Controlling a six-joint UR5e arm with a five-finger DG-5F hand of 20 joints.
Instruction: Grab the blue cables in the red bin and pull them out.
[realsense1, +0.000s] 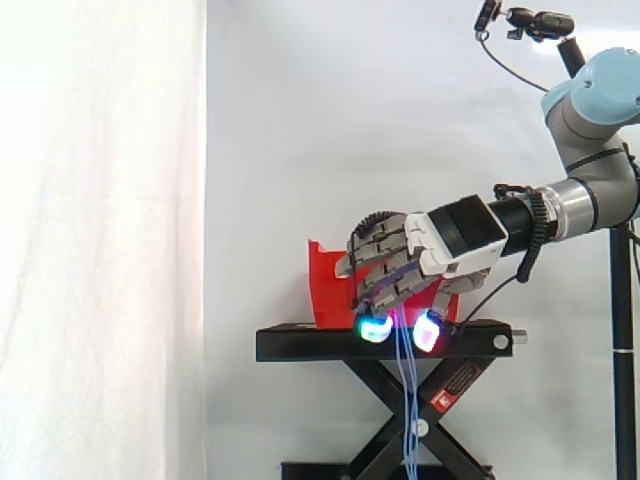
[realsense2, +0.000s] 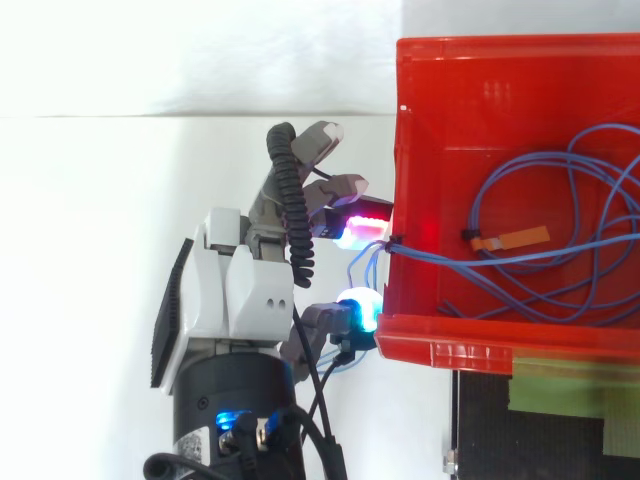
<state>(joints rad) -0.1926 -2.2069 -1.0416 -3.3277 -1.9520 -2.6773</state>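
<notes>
White-and-grey robot hand (realsense2: 235, 290), left of centre in the top view: fingers curled, glowing pads (realsense2: 358, 308) standing apart just outside the left wall of the bin. A few strands of cable hang loose between them.

Thin blue cables (realsense2: 520, 260): several strands cross the bin's left wall into the open hand. In the side view they hang straight down past the worktop's edge (realsense1: 405, 400). The greater part lies in loose loops inside the bin, right half of the top view.

Open-topped red plastic bin (realsense2: 480, 70): upper right of the top view, set on the worktop.

Small flat orange tag (realsense2: 520, 238): fixed to a cable inside the bin, no legible writing.

Olive-green strip (realsense2: 575, 395): lower right, below the bin.

Flat black worktop (realsense1: 300, 343) on a scissor frame: red label (realsense1: 452, 388) on one leg, print too small to read.

Progress, as judged: hand open around the strands, no grip on them now, one stretch out. Most of the cable is left to draw clear.
</notes>
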